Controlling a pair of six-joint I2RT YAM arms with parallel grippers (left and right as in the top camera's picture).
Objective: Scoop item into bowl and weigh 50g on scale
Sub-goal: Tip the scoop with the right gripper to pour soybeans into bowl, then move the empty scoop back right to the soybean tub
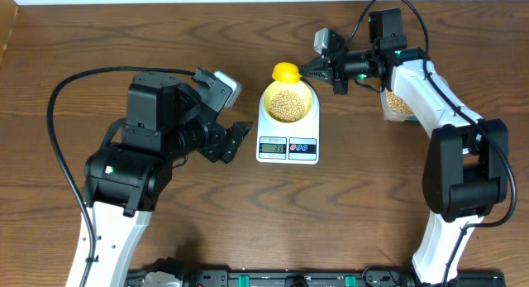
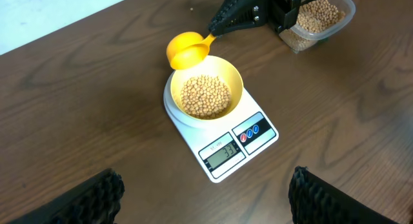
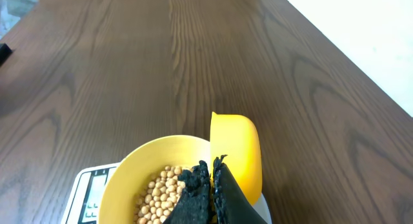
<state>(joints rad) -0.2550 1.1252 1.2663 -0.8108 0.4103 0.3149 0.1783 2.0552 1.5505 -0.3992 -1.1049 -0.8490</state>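
The pale yellow bowl (image 1: pixel 269 95) stands on the white scale (image 1: pixel 288 146) and holds a heap of tan beans, the item (image 1: pixel 288 103). My right gripper (image 1: pixel 304 69) is shut on the handle of a bright yellow scoop (image 1: pixel 286 73), which is tipped on its side over the bowl's far rim. The right wrist view shows the scoop (image 3: pixel 240 146) just beyond the gripper (image 3: pixel 212 166), with the beans (image 3: pixel 161 192) to its left. My left gripper (image 1: pixel 240 138) hangs open and empty left of the scale, its fingers (image 2: pixel 97 198) wide apart.
A clear plastic tub (image 1: pixel 398 103) with more beans sits right of the scale, partly under the right arm; the left wrist view shows that tub (image 2: pixel 316 17) too. Bare brown wood lies all around. The table's far edge runs well behind the scoop.
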